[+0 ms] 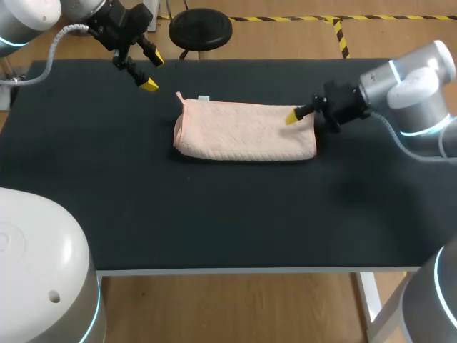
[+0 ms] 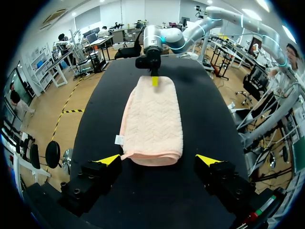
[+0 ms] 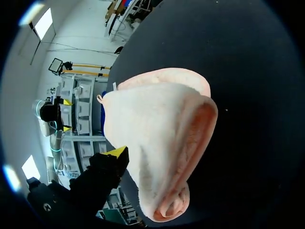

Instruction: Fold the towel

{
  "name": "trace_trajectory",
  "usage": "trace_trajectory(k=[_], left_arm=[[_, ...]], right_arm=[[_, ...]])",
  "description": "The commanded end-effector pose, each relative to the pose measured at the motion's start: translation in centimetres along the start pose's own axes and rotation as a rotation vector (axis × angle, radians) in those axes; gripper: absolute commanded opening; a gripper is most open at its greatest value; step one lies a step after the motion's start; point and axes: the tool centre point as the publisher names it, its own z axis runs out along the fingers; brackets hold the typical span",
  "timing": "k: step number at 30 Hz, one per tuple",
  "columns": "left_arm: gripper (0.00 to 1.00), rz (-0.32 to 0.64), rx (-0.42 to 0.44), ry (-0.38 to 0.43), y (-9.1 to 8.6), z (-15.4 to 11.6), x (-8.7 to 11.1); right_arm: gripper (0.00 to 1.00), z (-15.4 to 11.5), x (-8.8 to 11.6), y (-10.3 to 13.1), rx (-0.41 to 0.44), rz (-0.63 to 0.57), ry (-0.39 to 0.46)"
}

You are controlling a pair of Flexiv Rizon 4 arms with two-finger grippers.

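Pink towel (image 1: 245, 131), ahead of wide-open left jaws, right jaws at its end, opening unclear

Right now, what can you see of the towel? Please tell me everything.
The towel is pale pink cloth with a zigzag weave, folded into a long rectangle and lying on the black table. A small white tag and a loop sit at its far left corner. The right gripper is at its right end; whether it holds the cloth, I cannot tell. The left gripper is open and apart from it.
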Motion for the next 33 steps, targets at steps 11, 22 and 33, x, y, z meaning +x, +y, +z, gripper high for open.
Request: trace_trajectory(k=[11, 22, 33], left_arm=[[1.0, 0.002, 0.002, -0.001, 0.1, 0.1, 0.0], [1.0, 0.002, 0.002, -0.001, 0.1, 0.1, 0.0], [1.0, 0.002, 0.002, -0.001, 0.1, 0.1, 0.0]], right_arm=[[0.0, -0.7, 7.7, 1.8, 0.054, 0.012, -0.216], [0.0, 7.4, 13.7, 2.8, 0.127, -0.014, -0.244], [0.0, 15.0, 17.6, 1.7, 0.175, -0.052, -0.217]])
